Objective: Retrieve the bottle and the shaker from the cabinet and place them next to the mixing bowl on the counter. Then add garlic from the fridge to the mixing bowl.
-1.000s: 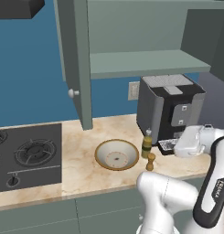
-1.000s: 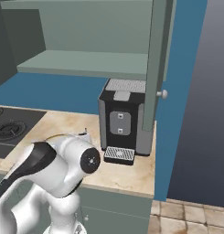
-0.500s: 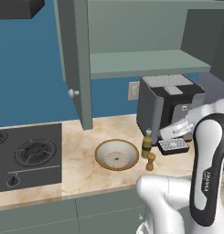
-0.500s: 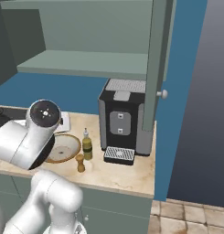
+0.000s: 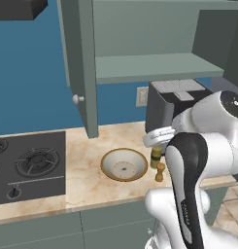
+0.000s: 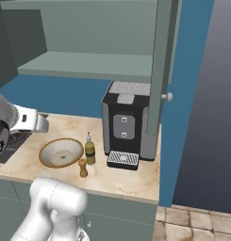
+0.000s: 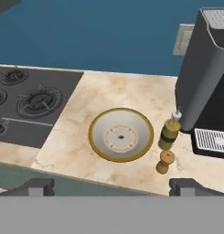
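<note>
The tan mixing bowl (image 7: 121,135) sits on the marble counter (image 7: 86,96), and I also see the bowl (image 5: 123,165) from the left base and the bowl (image 6: 61,152) from the right. The olive bottle (image 7: 169,130) stands upright just right of it, with the small wooden shaker (image 7: 165,162) in front of the bottle. Both are apart from the bowl's rim. My gripper (image 7: 113,186) hovers above the counter's front edge, open, with nothing between its fingers. Garlic and fridge are out of view.
A black coffee machine (image 6: 126,124) stands right of the bottle (image 6: 90,149) and shaker (image 6: 82,167). The stove (image 5: 28,165) lies left of the bowl. Above, the cabinet shelf (image 5: 154,65) is bare, with its door (image 5: 81,63) swung open.
The arm has swung left, away from the coffee machine, carrying the open hand over the counter's front. Bottle, shaker and bowl stay where they were.
</note>
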Robot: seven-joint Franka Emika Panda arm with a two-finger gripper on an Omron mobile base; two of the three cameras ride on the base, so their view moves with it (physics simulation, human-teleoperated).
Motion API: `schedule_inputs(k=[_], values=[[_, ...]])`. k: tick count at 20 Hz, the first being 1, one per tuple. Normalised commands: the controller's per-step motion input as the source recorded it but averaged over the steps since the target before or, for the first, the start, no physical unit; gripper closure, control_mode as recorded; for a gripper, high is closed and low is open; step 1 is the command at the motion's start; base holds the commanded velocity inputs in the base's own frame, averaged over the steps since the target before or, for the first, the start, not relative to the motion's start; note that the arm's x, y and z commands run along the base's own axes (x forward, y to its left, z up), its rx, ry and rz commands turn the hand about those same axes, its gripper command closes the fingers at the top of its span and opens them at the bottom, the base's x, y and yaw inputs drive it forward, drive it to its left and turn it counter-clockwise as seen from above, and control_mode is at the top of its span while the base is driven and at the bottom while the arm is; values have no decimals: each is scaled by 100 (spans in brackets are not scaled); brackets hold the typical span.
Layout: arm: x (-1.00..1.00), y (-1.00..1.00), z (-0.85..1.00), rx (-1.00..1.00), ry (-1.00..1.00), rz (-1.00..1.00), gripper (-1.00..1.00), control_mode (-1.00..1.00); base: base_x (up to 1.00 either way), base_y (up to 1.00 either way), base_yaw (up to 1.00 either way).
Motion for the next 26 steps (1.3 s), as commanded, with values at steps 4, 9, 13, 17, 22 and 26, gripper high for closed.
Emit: schedule_inputs(k=[4,9,13,17,22,26], values=[[-69,3,59,0,-20,-21,-100,-100,0,0,0],[-69,0,48,2,-23,-6,-100,-100,0,0,0],[-10,0,13,1,-4,0,-100,-100,0,0,0],[0,0,0,0,0,0,-100,-100,0,0,0],[0,0,0,0,0,0,-100,-100,0,0,0],[0,0,0,0,0,0,-100,100,-87,0,-7]])
